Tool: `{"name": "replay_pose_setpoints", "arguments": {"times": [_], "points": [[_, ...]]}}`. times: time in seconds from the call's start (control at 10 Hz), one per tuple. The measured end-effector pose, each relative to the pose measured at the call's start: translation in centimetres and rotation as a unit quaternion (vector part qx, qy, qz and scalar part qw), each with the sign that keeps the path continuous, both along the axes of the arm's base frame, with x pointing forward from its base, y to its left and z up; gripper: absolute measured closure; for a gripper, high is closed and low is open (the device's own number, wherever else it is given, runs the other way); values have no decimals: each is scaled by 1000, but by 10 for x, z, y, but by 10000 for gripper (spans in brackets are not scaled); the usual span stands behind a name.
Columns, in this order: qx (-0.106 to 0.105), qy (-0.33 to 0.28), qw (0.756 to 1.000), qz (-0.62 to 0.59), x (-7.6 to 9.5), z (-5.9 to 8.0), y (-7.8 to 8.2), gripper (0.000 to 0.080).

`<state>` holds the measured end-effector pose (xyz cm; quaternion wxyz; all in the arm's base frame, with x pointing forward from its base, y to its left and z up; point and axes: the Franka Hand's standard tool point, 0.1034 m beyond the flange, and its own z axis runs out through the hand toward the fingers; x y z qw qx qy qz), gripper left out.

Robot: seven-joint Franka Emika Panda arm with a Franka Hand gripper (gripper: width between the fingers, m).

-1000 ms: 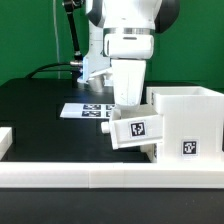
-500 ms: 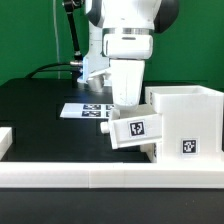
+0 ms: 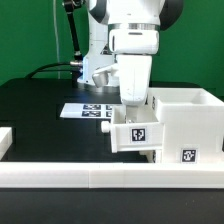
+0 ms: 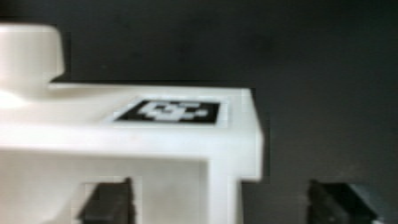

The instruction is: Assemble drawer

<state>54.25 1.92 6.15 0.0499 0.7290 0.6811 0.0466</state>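
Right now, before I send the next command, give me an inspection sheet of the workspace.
Surface: black table, with a white rail along its near edge.
Job's things: white drawer box on the exterior view's right; smaller white drawer part sits upright against its open side, tag facing the camera. It is not fully seated.
Clutter: a white block at the exterior view's left edge.
End effector: directly above the drawer part; in the wrist view its fingers straddle the part, contact unclear.
Cables: a black cable behind the arm.
Surroundings: marker board flat on the table; green backdrop.
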Motion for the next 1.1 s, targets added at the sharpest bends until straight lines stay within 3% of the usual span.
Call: {"name": "replay_pose_setpoints", "arguments": {"times": [0.1,0.4,0.6,0.7,0.9,1.0,1.1], "points": [[-4,-1,1000,1,1,9,-2,191],[-26,1,1000,13,6,46,-27,152],[-41,2,998,55,15,59,-63,151],[-40,2,998,50,16,60,-75,151],[-37,4,998,57,15,58,-75,151],[-18,8,998,64,13,53,-88,151],[-5,16,998,62,13,39,-98,151]]}}
